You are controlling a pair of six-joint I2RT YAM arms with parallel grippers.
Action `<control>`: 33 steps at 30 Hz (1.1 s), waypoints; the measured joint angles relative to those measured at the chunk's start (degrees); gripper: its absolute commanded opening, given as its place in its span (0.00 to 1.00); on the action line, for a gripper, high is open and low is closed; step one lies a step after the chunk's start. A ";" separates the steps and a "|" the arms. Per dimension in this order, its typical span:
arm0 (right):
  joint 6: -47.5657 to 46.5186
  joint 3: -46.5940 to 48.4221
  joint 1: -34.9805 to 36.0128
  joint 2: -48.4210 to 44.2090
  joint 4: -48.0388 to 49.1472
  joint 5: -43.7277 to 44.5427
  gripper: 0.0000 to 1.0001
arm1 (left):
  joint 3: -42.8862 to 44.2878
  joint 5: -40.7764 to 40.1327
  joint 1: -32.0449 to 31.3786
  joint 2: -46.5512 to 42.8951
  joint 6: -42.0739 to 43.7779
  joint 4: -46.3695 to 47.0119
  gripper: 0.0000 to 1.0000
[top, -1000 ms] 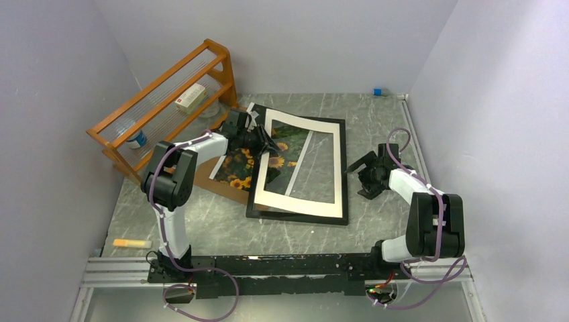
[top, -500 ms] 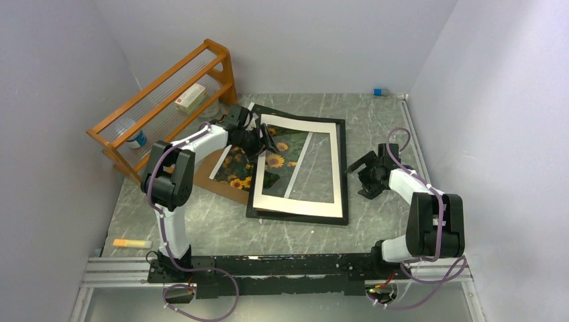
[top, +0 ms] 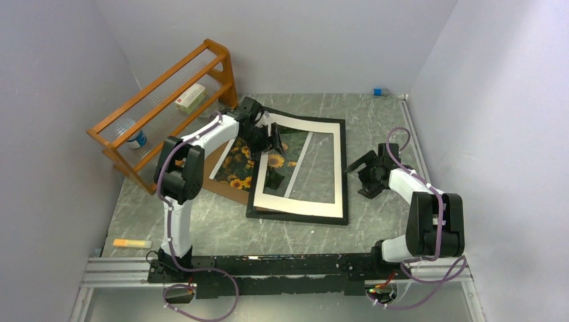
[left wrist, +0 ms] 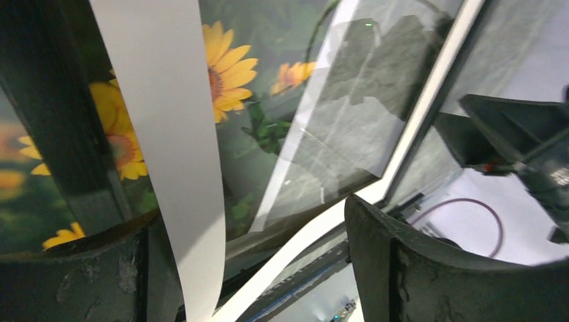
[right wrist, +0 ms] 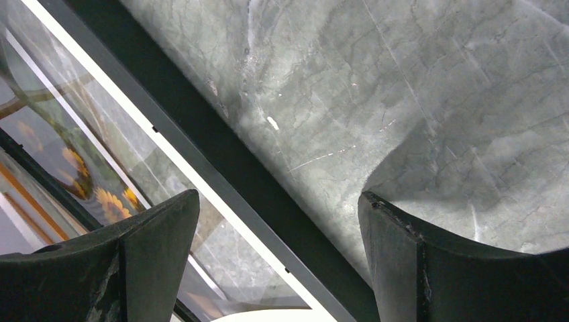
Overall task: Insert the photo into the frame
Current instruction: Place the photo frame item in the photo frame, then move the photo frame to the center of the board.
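Note:
The black frame (top: 298, 217) lies flat mid-table with a white mat (top: 295, 201) on its glass. The sunflower photo (top: 236, 164) lies at the frame's left side, part of it showing through the mat's opening. My left gripper (top: 272, 137) is open at the mat's left edge. In the left wrist view the mat's strip (left wrist: 168, 121) runs between the open fingers (left wrist: 255, 268), close to the left one, over the photo (left wrist: 221, 74). My right gripper (top: 362, 174) is open and empty beside the frame's right edge (right wrist: 221, 134), as its wrist view shows (right wrist: 278, 261).
A brown backing board (top: 208, 178) lies under the photo's left part. An orange wooden rack (top: 161, 87) with a box and a bottle stands at the far left. An orange tube (top: 131, 243) lies near the front left. A small blue thing (top: 378, 92) sits at the back wall.
My left gripper has stayed at the mat's left edge. The mat has swung from askew to squarer on the frame. The right arm has not moved.

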 measured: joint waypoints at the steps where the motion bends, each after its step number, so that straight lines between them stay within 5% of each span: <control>1: 0.00 0.00 0.00 0.00 0.00 0.00 0.92 | 0.79 -1.03 -0.31 0.39 0.55 -1.51 0.83; 21: -0.11 0.02 0.00 0.31 0.92 0.09 0.92 | 10.84 -26.08 -4.48 1.42 11.89 -19.41 0.88; 28: -3.28 0.02 0.07 0.26 1.51 0.00 0.92 | 2.38 -20.37 0.22 -0.20 12.02 -13.35 0.83; 33: -5.07 0.04 0.28 0.26 1.57 -0.26 0.88 | -3.37 -13.79 5.62 -0.61 11.04 -5.99 0.66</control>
